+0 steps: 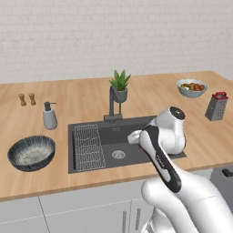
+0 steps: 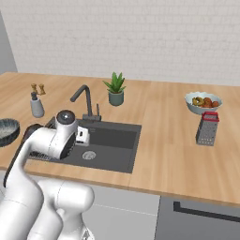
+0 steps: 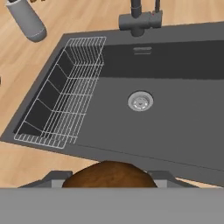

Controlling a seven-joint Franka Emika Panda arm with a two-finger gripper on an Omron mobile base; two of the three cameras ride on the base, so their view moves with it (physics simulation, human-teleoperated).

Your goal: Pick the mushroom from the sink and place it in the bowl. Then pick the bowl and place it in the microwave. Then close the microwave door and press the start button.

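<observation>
1. A wooden counter (image 1: 82, 98) runs under a white brick wall (image 1: 113, 32), with the sink (image 1: 129, 136) set in it.
2. A plant (image 1: 120, 84), soap bottle (image 1: 49, 115), grater (image 1: 216, 106) and food bowl (image 1: 191, 87) stand around it; the bowl (image 1: 31, 153) sits left.
3. The gripper (image 3: 109, 177) hangs over the sink, its fingers clamped on the mushroom (image 3: 109, 175).

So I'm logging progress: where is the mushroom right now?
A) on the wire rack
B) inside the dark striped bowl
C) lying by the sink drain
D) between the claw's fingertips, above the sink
D: the hand view shows the brown mushroom held between the claw fingertips, over the sink.
</observation>
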